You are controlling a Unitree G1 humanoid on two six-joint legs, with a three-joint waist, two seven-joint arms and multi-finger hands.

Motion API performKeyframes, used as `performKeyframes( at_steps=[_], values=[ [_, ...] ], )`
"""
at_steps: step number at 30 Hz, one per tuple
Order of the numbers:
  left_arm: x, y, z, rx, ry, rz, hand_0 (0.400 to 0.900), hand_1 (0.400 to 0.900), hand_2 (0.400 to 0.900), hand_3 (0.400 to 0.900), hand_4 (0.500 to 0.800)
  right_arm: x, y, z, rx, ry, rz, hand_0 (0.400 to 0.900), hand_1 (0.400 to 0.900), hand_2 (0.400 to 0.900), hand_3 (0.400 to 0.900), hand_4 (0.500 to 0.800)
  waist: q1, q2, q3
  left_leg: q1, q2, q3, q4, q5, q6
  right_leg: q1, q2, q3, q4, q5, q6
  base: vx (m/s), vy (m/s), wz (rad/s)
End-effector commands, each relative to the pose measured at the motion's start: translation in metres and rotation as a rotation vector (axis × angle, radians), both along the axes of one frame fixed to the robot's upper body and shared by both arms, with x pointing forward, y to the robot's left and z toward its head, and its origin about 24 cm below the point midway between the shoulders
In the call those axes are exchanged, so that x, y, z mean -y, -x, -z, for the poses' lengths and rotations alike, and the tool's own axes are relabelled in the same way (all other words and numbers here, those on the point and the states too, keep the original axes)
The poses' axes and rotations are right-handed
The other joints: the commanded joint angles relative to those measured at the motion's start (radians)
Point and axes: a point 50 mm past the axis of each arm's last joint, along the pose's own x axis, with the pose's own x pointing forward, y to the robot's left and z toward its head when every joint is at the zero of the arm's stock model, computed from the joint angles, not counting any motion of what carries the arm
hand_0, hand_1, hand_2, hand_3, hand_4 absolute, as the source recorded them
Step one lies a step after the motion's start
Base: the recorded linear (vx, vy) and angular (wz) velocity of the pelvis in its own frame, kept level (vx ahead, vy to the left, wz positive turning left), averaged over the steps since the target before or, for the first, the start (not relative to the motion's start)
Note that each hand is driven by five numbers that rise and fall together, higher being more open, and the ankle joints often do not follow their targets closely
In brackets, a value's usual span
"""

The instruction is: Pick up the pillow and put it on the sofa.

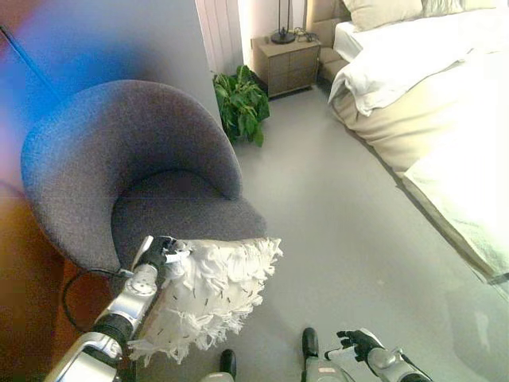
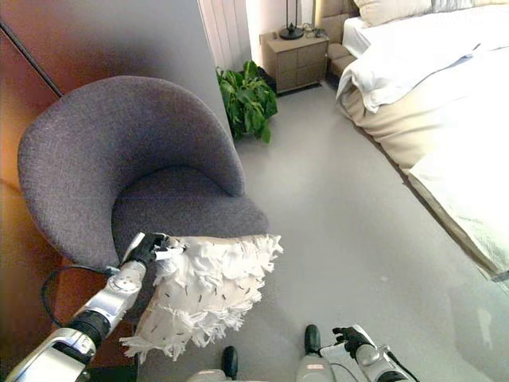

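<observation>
A white shaggy pillow (image 1: 211,294) hangs in front of the grey round armchair (image 1: 119,159), its top edge level with the seat's front rim. My left hand (image 1: 161,253) is shut on the pillow's upper left corner and holds it up off the floor. The pillow also shows in the right eye view (image 2: 208,290), with my left hand (image 2: 149,247) at its corner. My right hand (image 1: 358,344) is low at the bottom right, fingers relaxed and spread, holding nothing, well apart from the pillow.
A bed (image 1: 429,95) with white bedding fills the right side. A potted green plant (image 1: 241,103) stands behind the armchair, next to a wooden nightstand (image 1: 286,62). Grey floor (image 1: 334,223) lies between armchair and bed. A wall (image 1: 119,40) rises behind the armchair.
</observation>
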Motion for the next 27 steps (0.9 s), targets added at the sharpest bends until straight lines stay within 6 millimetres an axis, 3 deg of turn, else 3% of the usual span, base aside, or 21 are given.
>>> performKeyframes(
  at_steps=[1,15,27],
  values=[
    [-0.039,-0.056,-0.143,0.467,-0.060,-0.065,0.400,0.400,0.400,0.400,0.500,0.017,0.017,0.001,-0.060,0.060,-0.022,0.900,0.900,0.900,0.900,0.800,0.015,-0.011,-0.116,-0.042,-0.083,0.018,0.085,-0.071,0.073,0.077,0.012,-0.019,0.102,-0.179,0.007,0.06,-0.019,0.07],
    [-0.078,-0.060,-0.259,0.596,-0.030,-0.140,0.400,0.400,0.400,0.400,0.500,0.023,0.038,0.007,-0.146,0.063,-0.007,0.900,0.900,0.900,0.900,0.800,0.007,0.009,-0.167,-0.015,-0.083,0.018,0.052,-0.062,0.074,0.100,0.020,-0.010,0.073,-0.168,0.021,0.04,-0.003,0.03],
    [-0.117,-0.042,-0.300,0.594,-0.031,-0.353,0.400,0.400,0.400,0.400,0.500,0.034,0.056,0.008,-0.181,0.089,0.022,0.900,0.900,0.900,0.900,0.800,-0.019,0.020,-0.182,-0.024,-0.088,0.048,0.005,-0.038,0.069,0.085,0.027,-0.011,0.048,-0.151,0.035,0.06,0.024,0.03]
  ],
)
